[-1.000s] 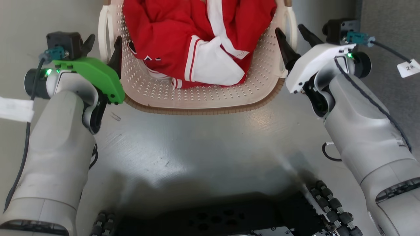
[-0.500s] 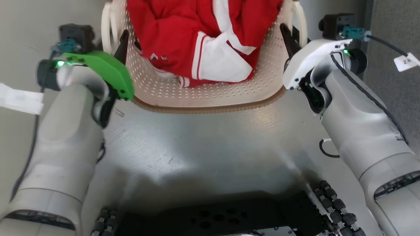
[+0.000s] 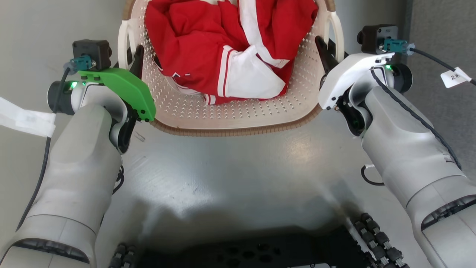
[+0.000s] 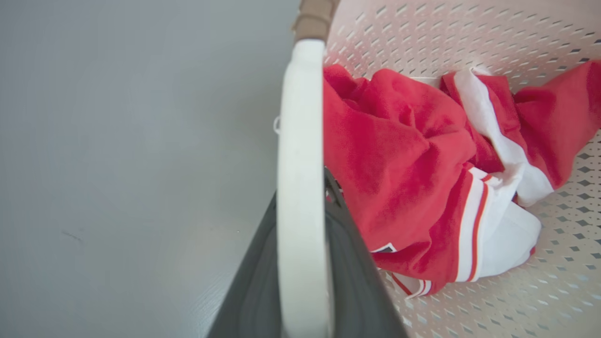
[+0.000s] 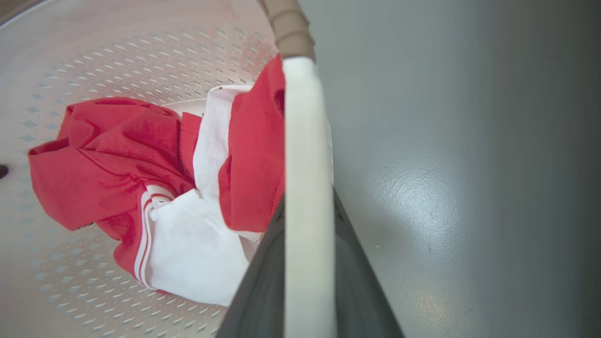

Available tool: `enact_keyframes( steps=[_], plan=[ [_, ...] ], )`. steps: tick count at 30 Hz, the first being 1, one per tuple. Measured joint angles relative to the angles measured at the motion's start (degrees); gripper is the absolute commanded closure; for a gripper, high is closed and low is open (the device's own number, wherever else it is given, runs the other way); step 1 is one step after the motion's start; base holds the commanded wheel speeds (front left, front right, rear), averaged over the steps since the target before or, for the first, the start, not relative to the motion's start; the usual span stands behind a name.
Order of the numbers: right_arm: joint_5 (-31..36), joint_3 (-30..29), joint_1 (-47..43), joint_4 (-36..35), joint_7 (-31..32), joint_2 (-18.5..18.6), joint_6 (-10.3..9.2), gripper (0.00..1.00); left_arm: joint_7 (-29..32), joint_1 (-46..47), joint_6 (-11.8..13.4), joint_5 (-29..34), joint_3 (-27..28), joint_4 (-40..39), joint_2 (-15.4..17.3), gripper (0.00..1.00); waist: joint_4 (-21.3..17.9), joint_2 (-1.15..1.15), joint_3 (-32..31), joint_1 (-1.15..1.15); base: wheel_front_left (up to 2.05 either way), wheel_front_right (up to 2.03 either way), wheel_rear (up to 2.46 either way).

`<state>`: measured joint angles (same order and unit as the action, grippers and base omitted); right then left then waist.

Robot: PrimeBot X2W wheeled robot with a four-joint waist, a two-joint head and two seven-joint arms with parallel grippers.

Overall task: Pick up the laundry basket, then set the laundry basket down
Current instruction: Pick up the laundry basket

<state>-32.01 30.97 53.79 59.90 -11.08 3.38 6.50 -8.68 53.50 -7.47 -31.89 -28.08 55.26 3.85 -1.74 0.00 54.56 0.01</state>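
Observation:
The laundry basket [image 3: 238, 130] sits at the top centre of the head view, cream and perforated with a brown rim, and holds a red and white garment [image 3: 223, 44]. My left gripper [image 3: 133, 57] is shut on the basket's left white handle [image 3: 122, 41]. My right gripper [image 3: 329, 46] is shut on the right white handle [image 3: 337, 28]. In the left wrist view the handle [image 4: 300, 141] runs up between my dark fingers [image 4: 361, 281]. In the right wrist view the other handle [image 5: 305, 141] passes between that gripper's fingers [image 5: 263, 291] the same way.
Glossy grey floor [image 3: 230, 175] spreads below and around the basket. My dark wheeled base [image 3: 241, 257] lies along the bottom edge. A darker grey surface [image 3: 446, 33] borders the right side. Cables with white tags [image 3: 454, 77] hang off both wrists.
Both grippers, open around the basket's handles a second ago, have shut on them. The whole head view has shifted slightly, so the camera moved.

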Motion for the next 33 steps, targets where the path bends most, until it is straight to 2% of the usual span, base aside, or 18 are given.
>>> enact_keyframes(
  steps=[9, 24, 33],
  plan=[
    [-3.7, 2.8, -1.5, 1.3, 0.6, -0.1, 0.02, 1.00, 0.0, -1.0, 0.0, -2.9, -1.8, 2.8, -0.4, 1.00, -0.3, 0.00, -5.1, 0.00, 0.00, 0.00, 0.00],
    [-10.1, 6.1, -3.6, 1.9, 6.1, 0.0, 0.02, 1.00, 2.9, -3.6, 0.0, -7.8, -3.9, 5.0, -0.8, 1.00, -1.4, 0.00, -15.7, -0.01, 0.00, 0.00, 0.00],
    [-13.7, 9.1, -6.8, 2.6, 11.5, 0.1, 0.01, 1.00, 7.1, -8.0, 0.0, -11.6, -6.1, 6.2, -1.0, 1.00, -2.2, 0.00, -23.0, -0.01, 0.00, 0.00, 0.00]
  ],
)
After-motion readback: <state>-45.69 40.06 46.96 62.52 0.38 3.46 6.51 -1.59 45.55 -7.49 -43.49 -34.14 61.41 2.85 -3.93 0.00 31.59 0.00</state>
